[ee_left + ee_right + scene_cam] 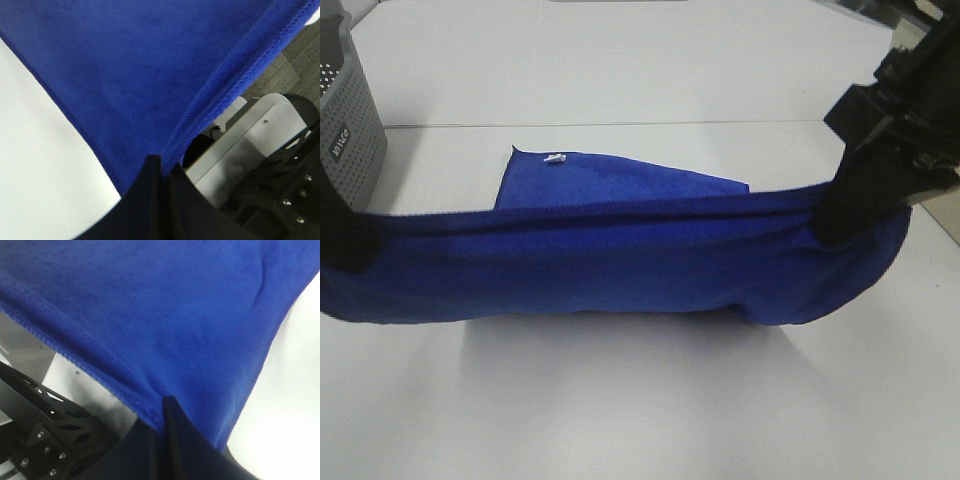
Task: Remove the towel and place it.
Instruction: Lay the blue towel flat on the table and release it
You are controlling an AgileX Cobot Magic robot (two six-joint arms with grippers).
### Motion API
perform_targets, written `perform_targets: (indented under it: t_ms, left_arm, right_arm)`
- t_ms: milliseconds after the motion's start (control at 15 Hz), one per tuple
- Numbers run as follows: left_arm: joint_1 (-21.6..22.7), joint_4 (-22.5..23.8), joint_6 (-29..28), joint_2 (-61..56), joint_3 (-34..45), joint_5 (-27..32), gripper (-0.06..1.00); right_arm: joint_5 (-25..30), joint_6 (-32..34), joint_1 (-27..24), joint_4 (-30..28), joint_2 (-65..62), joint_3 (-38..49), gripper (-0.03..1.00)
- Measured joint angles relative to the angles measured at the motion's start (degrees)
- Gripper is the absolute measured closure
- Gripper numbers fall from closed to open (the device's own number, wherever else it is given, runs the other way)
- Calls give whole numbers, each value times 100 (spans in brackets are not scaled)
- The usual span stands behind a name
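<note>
Towel [620, 260] hangs stretched between both arms above the worktop [640, 410]. Its far part, with the white tag [555, 159], seems to rest on the surface. Left end effector [160, 167] and right end effector [164, 410] are each clamped on the hem. Risk: the bite looks shallow, so extra tension between the arms could pull the hem free and drop one end.

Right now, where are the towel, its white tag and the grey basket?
towel [620, 265]: exterior high view, middle of cloth.
white tag [555, 158]: exterior high view, tag's centre.
grey basket [365, 120]: exterior high view, perforated wall.
</note>
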Motion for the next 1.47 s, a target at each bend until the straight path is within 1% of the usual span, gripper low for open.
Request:
perform_targets:
  t_ms: [133, 200, 400, 667, 800, 1000, 1267, 1467]
  left_arm:
    - [0, -223, 0, -11, 458, -6, 94]
    - [0, -424, 0, -23, 808, -6, 94]
    - [0, -837, 0, -29, 1358, 6, 94]
    - [0, -1089, -138, -34, 2051, 6, 94]
    - [17, -1163, -149, -34, 2194, 11, 94]
    - [17, -1312, -149, -34, 2269, 69, 94]
    - [17, -1352, -223, -34, 2326, 86, 94]
    - [17, -1369, -476, -34, 2326, 97, 94]
  right_arm:
    - [0, 0, 0, 120, -97, 424, 95]
    - [0, -6, 0, 246, -252, 894, 95]
    - [-23, 0, -6, 401, -516, 1639, 95]
    - [-23, 120, -11, 751, -848, 2114, 95]
    - [-23, 132, -17, 882, -911, 2372, 95]
    - [-29, 132, -57, 922, -917, 2779, 95]
    - [-29, 132, -63, 940, -917, 2836, 95]
    - [-29, 126, -63, 940, -905, 2842, 95]
